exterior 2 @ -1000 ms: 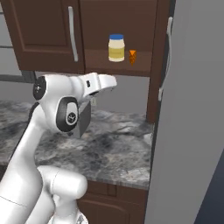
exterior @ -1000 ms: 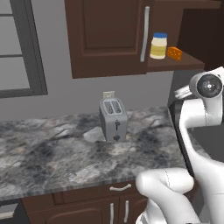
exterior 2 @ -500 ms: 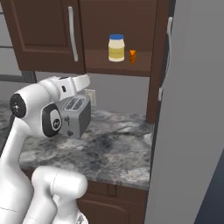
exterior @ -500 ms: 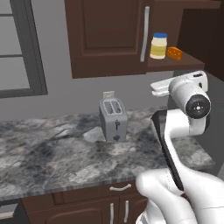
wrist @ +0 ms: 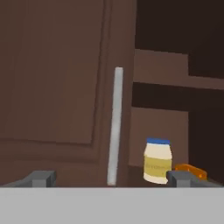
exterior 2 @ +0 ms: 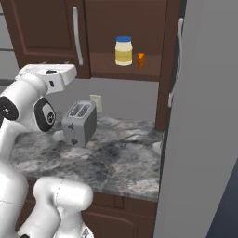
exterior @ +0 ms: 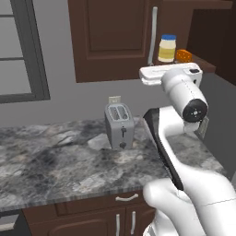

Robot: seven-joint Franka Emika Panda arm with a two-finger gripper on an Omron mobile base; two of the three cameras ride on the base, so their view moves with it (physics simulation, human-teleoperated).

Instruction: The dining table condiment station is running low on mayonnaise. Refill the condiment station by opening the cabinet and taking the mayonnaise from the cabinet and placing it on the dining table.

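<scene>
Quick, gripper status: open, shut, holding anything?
Gripper: open, empty; fingertips spread wide, facing the cabinet, mayonnaise untouched on its shelf.

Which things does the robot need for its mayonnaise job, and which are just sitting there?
Needed for the job:
- the mayonnaise, standing on the shelf
- the cabinet, right side open, left door shut
- the robot's fingers, spread apart, holding nothing

Just lying about:
- the toaster on the counter
- the orange wedge beside the jar
- the stone counter
</scene>
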